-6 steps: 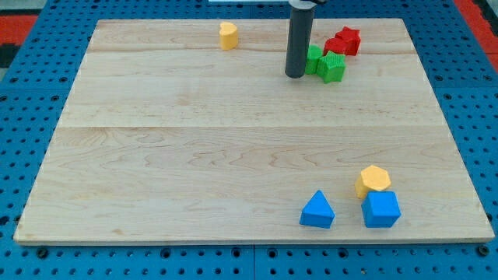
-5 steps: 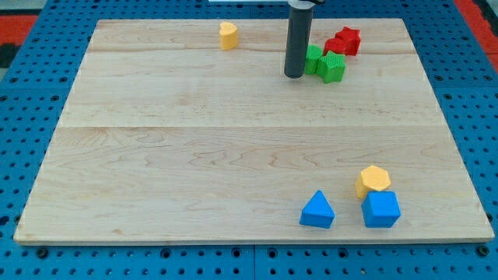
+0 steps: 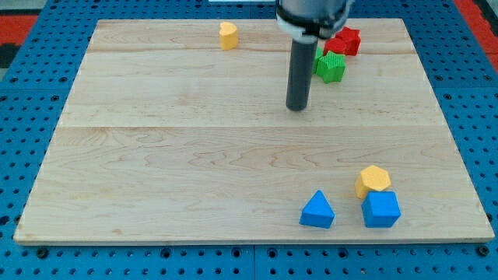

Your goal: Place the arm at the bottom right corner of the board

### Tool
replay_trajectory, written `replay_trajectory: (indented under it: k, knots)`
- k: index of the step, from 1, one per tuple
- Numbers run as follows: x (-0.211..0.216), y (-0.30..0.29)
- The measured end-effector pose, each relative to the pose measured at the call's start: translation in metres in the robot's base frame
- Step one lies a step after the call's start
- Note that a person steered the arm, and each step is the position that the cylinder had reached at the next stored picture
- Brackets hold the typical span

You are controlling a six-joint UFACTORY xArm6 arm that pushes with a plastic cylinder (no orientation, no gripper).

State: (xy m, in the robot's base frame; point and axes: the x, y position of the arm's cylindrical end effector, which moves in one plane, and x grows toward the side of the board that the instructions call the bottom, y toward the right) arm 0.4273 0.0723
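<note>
One rigid rod, no fingers fitted, nothing to grasp. My tip (image 3: 296, 108) noted below green block (image 3: 331, 68), apart from it. Target corner of board (image 3: 194, 148) lies beyond blue cube (image 3: 380, 208); blocks judged light, easily displaced.

My tip (image 3: 296, 108) was the lower end of a straight, dark, upright rod, and it rested on the pale wooden board (image 3: 194, 155) a little above and to the right of the board's middle. It stood clear of every block. The board was a wide plank surface with faint seams running left to right. Its bottom right corner (image 3: 486, 233) lay toward four o'clock from my tip, well apart from it, with bare wood at the very corner.
</note>
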Motion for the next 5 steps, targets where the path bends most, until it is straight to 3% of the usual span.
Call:
replay_trajectory:
  k: [1, 2, 3, 4, 5]
  knots:
    - [0.041, 0.104]
    - [0.047, 0.206]
    - [0.133, 0.227]
    - [0.185, 0.168]
    - [0.185, 0.088]
